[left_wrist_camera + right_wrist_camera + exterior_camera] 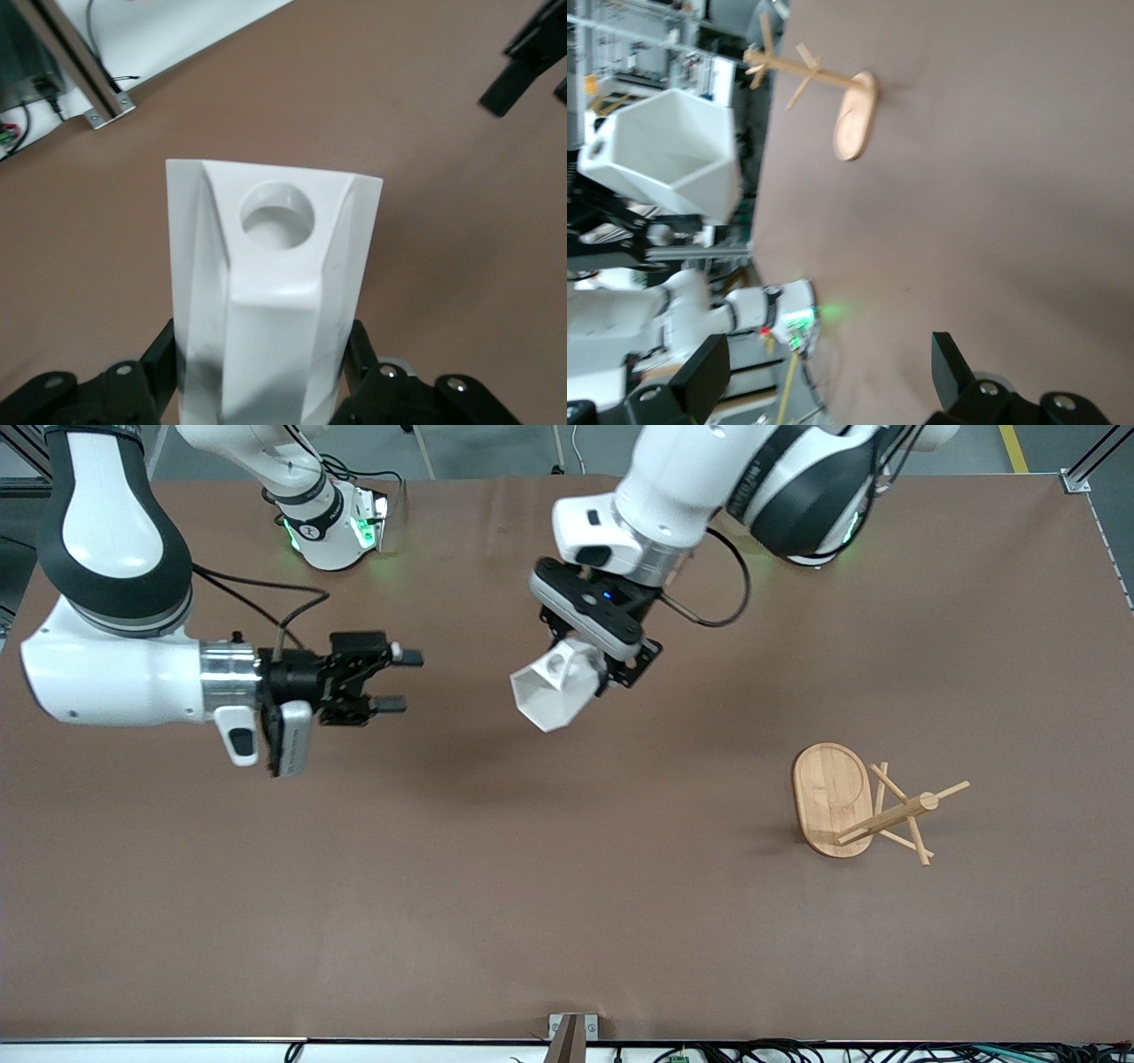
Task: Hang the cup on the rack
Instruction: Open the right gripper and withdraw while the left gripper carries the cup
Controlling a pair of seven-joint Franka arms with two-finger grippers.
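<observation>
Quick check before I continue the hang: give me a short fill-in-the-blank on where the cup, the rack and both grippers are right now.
1. The cup is held in the air by the ____ gripper.
2. The right gripper hangs over the table with its fingers ____ and nothing between them.
3. The rack stands toward the ____ arm's end of the table.
4. The round hole in the cup's ____ shows in the left wrist view.

Missing words: left; open; left; handle

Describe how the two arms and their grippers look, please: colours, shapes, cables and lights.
Both arms have rounded white shells with black joint bands. Each black two-finger gripper, left gripper and right gripper, follows a silver wrist ring. Black cables loop beside the wrists. Green lights glow at both bases.
</observation>
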